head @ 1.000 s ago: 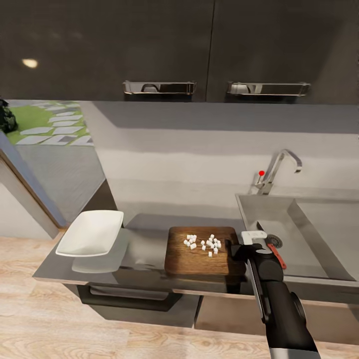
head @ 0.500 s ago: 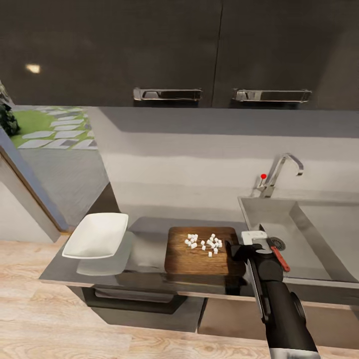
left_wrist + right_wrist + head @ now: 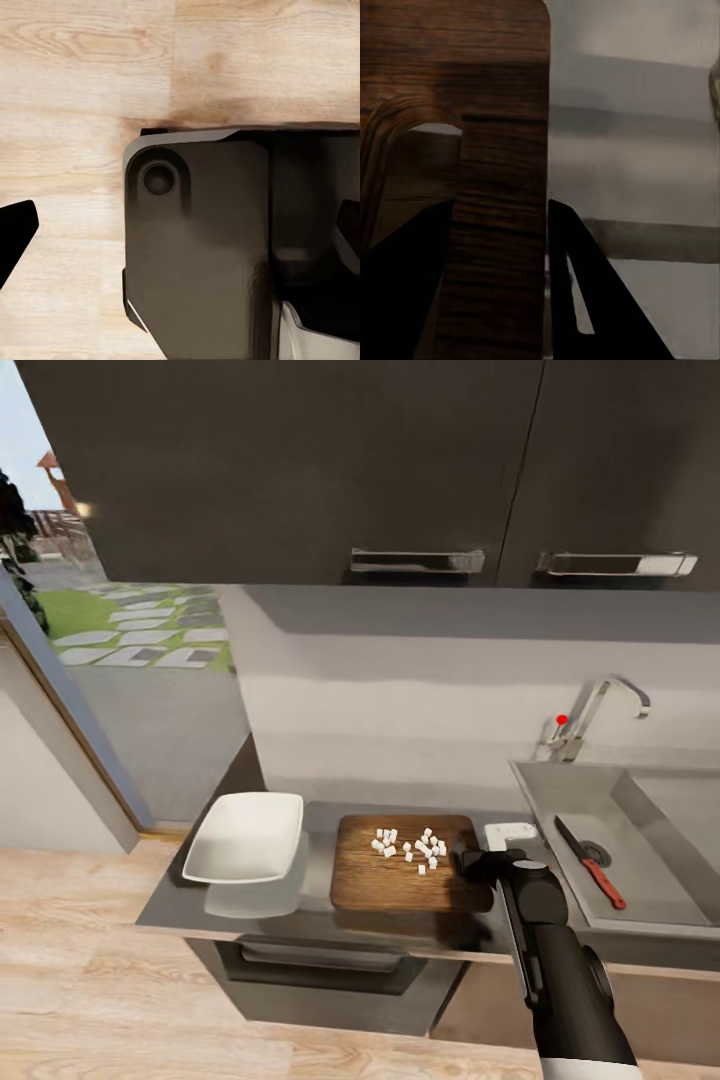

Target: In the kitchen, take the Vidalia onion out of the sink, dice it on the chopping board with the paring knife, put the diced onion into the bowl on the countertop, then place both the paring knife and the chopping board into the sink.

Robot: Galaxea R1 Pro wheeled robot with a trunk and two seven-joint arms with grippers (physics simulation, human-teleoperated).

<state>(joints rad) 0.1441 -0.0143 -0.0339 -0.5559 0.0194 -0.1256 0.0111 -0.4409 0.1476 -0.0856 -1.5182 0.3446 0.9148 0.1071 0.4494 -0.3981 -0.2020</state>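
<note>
Left of the sink [image 3: 560, 800], just above the countertop [image 3: 320, 815], shows the chopping board [image 3: 400, 880] pinched at its handle end between the right gripper's [image 3: 470, 860] closed jaws, diced onion [image 3: 410, 847] scattered on top. Has drawn away from the sink and nearer the bowl [image 3: 245, 838] within the last second (arm and view travelling along), probably lining up to tip the cubes in. Leaves the paring knife [image 3: 592, 863] already inside the sink. Keeps the left gripper [image 3: 181, 232] spread wide, empty. Carries no readable writing.
</note>
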